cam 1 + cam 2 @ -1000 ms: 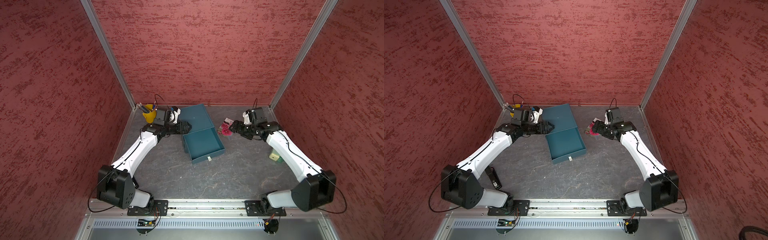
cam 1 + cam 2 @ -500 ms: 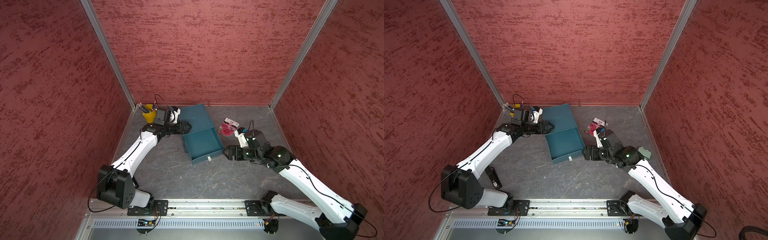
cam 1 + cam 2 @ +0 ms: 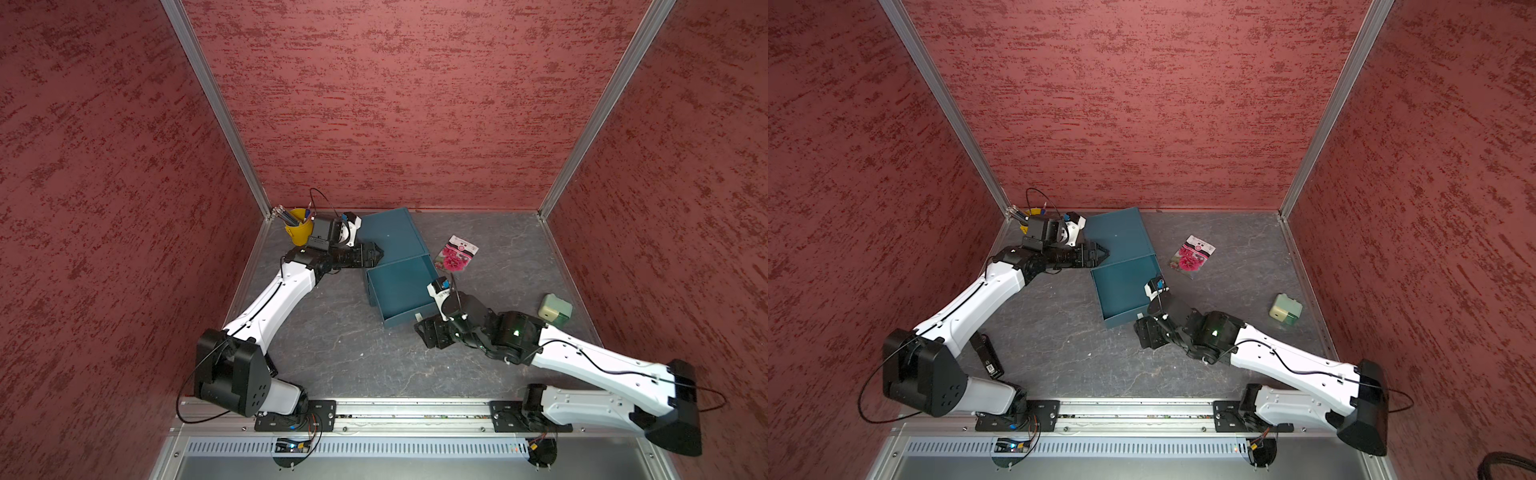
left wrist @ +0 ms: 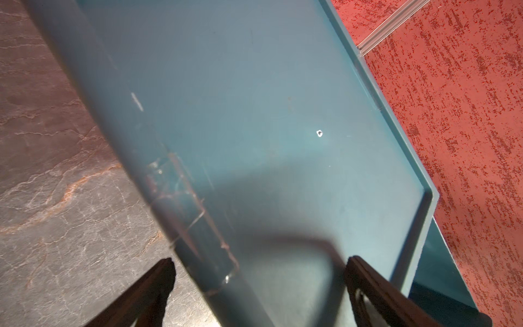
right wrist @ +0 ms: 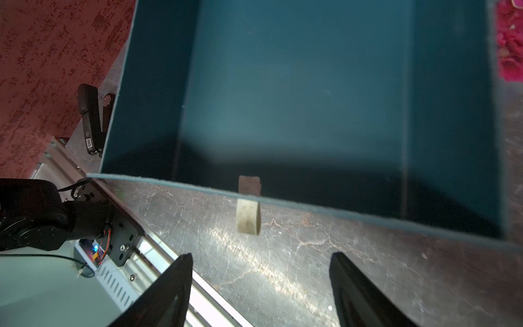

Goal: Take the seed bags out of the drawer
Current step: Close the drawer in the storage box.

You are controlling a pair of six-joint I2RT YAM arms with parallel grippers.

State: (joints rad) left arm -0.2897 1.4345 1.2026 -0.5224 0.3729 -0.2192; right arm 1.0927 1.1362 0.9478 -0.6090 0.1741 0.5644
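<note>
In both top views the teal case (image 3: 392, 232) (image 3: 1121, 232) sits toward 12 o'clock on the table (image 3: 332, 353), with the drawer (image 3: 399, 286) (image 3: 1125, 286) drawn out of it toward 6 o'clock. The drawer's inner end runs under the case, so we cannot see that part. In the right wrist view its floor (image 5: 283, 85) is dim, soft and partly in shadow.

The only seed bag we can see, the one with pink-red flowers (image 3: 455, 253) (image 3: 1192, 254), lies flat on the table just beside the drawer, at its 2 o'clock and outside it. The right wrist view catches only a cut-off pink corner of it (image 5: 510, 42).

The right gripper (image 3: 426, 332) (image 3: 1144, 332) hangs at the drawer's 5 o'clock. Its wrist covers the drawer's front corner from above. Its jaws stand wide with nothing between them (image 5: 259, 283), facing the cream pull tab (image 5: 248, 216) and apart from it.

The left gripper (image 3: 379, 254) (image 3: 1106, 251) is at the case's 9 o'clock edge. From above it reads as one dark wedge. In its wrist view the jaws are spread wide (image 4: 259, 271), with the case's blurred edge running between them, and we cannot tell whether they touch it.

A yellow cup (image 3: 298, 228) at 10 o'clock is half hidden behind the left wrist. A pale green box (image 3: 555, 309) sits well apart at 3 o'clock.
</note>
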